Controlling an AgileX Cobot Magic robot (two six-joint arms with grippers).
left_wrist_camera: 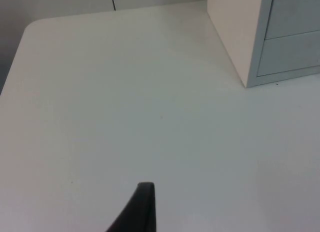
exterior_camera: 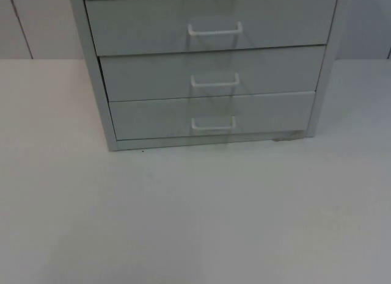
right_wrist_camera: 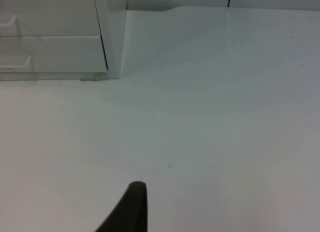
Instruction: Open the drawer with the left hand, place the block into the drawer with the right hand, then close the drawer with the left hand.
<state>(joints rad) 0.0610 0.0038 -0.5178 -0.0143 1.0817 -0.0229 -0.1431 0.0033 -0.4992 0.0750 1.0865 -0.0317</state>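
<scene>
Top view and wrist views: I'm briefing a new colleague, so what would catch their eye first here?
A pale grey drawer cabinet stands at the back of the white table, its three visible drawers shut, each with a white handle. Both arms wait; a black fingertip of the left gripper and right gripper hangs over bare table.

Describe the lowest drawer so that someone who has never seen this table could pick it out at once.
At the back of the white table stands a pale grey drawer cabinet. Its front is a stack of shut drawers, each with a white bar handle at its middle. The lowest drawer sits just above the table top, and its handle shows as the narrowest of the three.
</scene>
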